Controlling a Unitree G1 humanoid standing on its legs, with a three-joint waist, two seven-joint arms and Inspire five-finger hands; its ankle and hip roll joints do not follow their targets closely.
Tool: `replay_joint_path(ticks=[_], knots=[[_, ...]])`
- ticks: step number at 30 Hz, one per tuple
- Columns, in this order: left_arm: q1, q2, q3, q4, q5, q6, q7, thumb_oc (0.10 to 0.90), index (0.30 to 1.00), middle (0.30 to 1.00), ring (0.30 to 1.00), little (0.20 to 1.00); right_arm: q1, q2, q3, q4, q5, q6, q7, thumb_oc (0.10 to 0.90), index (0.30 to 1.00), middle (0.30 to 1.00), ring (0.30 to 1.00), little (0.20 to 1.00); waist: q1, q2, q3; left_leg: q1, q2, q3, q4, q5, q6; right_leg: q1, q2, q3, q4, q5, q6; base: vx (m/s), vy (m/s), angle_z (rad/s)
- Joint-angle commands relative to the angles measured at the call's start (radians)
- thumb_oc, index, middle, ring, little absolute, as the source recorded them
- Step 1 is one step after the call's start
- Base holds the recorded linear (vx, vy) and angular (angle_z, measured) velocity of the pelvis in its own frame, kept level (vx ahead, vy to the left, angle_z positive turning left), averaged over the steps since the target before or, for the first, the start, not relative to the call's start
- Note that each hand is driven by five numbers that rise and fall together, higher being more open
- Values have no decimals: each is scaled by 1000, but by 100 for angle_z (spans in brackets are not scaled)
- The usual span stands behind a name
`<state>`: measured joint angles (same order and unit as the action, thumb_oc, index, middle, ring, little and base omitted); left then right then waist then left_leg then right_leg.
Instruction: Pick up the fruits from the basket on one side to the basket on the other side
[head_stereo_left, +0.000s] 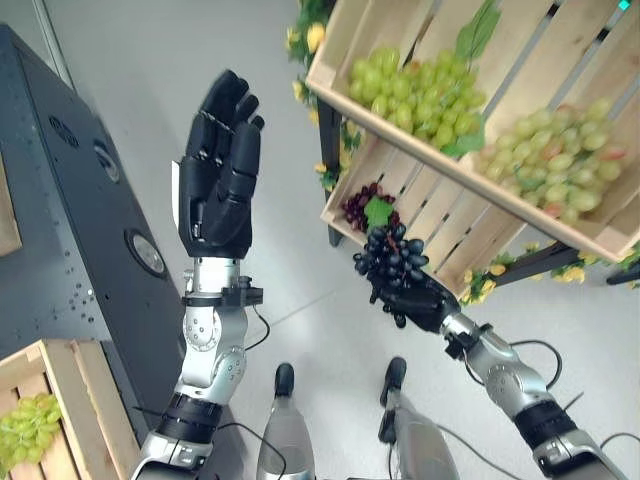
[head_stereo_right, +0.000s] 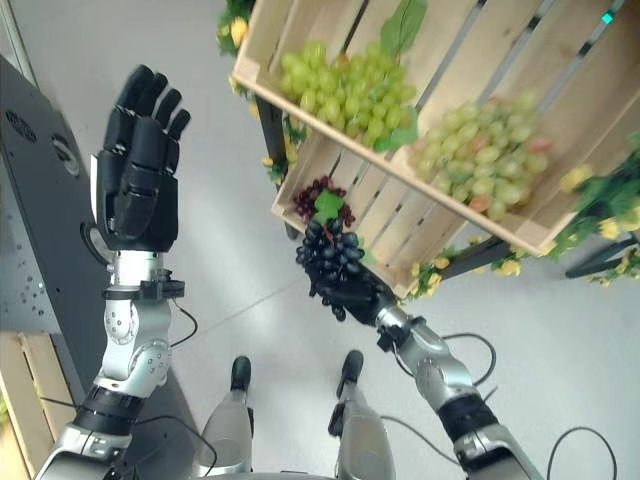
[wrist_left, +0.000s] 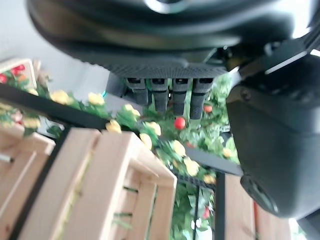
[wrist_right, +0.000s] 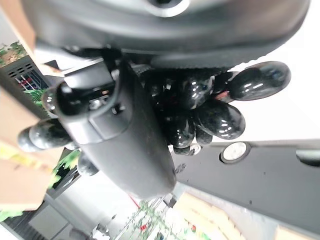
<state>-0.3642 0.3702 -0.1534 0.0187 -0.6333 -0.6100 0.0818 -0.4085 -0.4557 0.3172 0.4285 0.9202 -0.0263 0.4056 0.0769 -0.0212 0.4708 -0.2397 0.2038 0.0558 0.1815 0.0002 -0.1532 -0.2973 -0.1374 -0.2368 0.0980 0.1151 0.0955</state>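
Observation:
My right hand (head_stereo_left: 420, 298) is shut on a bunch of dark grapes (head_stereo_left: 390, 255), held in the air just in front of the lower wooden crate (head_stereo_left: 440, 215); the glossy dark grapes (wrist_right: 210, 112) press against its thumb. A second dark bunch with a green leaf (head_stereo_left: 368, 207) lies inside that crate. The upper crate (head_stereo_left: 560, 60) holds two bunches of green grapes (head_stereo_left: 415, 90) (head_stereo_left: 555, 165). My left hand (head_stereo_left: 218, 170) is raised upright at the left, open and holding nothing. A wooden crate (head_stereo_left: 70, 400) at the lower left holds green grapes (head_stereo_left: 25, 425).
A dark grey table (head_stereo_left: 70, 230) with round fittings runs along the left. Yellow artificial flowers and green leaves (head_stereo_left: 310, 40) trim the black stand (head_stereo_left: 330, 150) under the tilted crates. Pale floor lies between table and stand.

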Motion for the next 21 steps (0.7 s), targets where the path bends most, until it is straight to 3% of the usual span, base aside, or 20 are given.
replay_joint_path(ticks=[1,4,13,21], knots=[[-71,34,-13,-43,62,-144,28,800,900,900,900,900,-89,23,-67,-114,132,-173,-13,400,300,300,300,300,-8,-18,-55,-179,-73,-29,184,-35,32,-4,-48,50,244,-201,-23,0,0,0],[-86,20,-5,-31,59,-149,35,800,900,900,900,900,-123,27,-87,-75,146,-192,-30,400,300,300,300,300,-5,-16,-32,-234,-71,-39,259,-63,34,-52,-52,59,318,-225,-34,2,8,5],[-150,-19,-21,-30,49,-138,48,800,900,900,900,900,-271,7,-160,-6,287,-223,-40,400,300,300,300,300,6,-9,39,-316,-88,-48,300,-62,44,-136,-42,55,374,-227,-38,-34,-19,5],[-194,-13,-31,-2,20,-126,34,800,900,900,900,900,-361,-8,-215,40,372,-253,-110,400,300,300,300,300,5,0,49,-365,-91,-47,308,-53,47,-190,-33,61,388,-224,-37,7,-3,0]])
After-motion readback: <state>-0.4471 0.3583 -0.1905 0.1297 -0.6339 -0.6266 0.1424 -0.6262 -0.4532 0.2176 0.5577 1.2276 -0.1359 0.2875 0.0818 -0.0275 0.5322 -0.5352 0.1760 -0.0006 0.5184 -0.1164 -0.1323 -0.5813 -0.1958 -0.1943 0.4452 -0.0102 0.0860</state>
